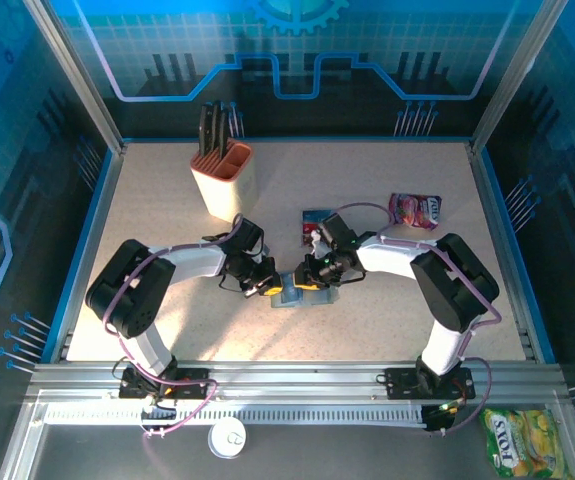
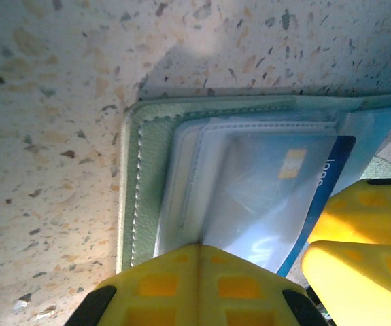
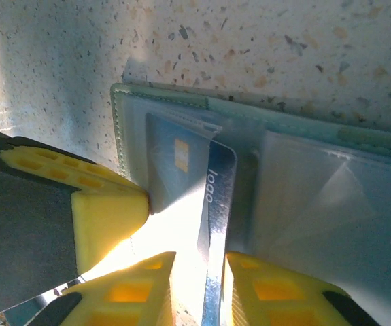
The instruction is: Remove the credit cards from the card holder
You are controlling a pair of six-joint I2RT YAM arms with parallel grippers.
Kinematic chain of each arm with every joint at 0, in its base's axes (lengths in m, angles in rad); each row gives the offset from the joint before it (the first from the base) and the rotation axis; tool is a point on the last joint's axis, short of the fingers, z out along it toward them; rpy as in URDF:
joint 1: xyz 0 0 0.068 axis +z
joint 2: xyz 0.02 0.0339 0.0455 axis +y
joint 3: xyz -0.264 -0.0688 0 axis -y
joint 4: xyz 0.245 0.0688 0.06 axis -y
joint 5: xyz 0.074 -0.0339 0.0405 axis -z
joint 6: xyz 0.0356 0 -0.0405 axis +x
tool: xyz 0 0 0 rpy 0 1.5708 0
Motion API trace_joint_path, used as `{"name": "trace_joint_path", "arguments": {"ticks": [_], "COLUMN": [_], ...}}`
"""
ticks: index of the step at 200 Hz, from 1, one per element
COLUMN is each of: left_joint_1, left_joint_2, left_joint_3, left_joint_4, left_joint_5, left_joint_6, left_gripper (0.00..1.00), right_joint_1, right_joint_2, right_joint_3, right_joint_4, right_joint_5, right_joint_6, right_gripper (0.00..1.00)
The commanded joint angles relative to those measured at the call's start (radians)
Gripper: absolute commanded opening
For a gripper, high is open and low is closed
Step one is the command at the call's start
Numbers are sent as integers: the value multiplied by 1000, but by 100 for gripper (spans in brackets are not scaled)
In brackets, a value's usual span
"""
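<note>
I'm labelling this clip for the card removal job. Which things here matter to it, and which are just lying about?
In the job: card holder, blue card, loose cards, left gripper, right gripper.
Lying about: knife block, pink snack packet, yellow snack packet, white disc.

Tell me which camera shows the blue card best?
The right wrist view: the blue card sticks partly out of its clear sleeve, chip and lettering plain, between the right gripper's fingers. The left wrist view shows it dimmer under the plastic, partly behind yellow fingers. In the top view it is too small to make out.
</note>
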State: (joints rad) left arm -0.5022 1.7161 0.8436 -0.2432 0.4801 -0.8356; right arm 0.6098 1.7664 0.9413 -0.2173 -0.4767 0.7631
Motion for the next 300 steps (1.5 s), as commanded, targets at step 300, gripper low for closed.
{"name": "trace_joint_path", "arguments": {"ticks": [300], "left_joint_1": [-6], "left_joint_2": [71], "left_joint_3": [79], "left_joint_4": [-130], "left_joint_5": [-39], "left_joint_6": [46], "left_gripper": [0], "right_joint_1": [-30], "right_joint_2": [-106], "right_joint_3": [63], "right_joint_4": [-321], "right_joint_5": [196], "right_joint_6": [-174], "right_gripper": [7]}}
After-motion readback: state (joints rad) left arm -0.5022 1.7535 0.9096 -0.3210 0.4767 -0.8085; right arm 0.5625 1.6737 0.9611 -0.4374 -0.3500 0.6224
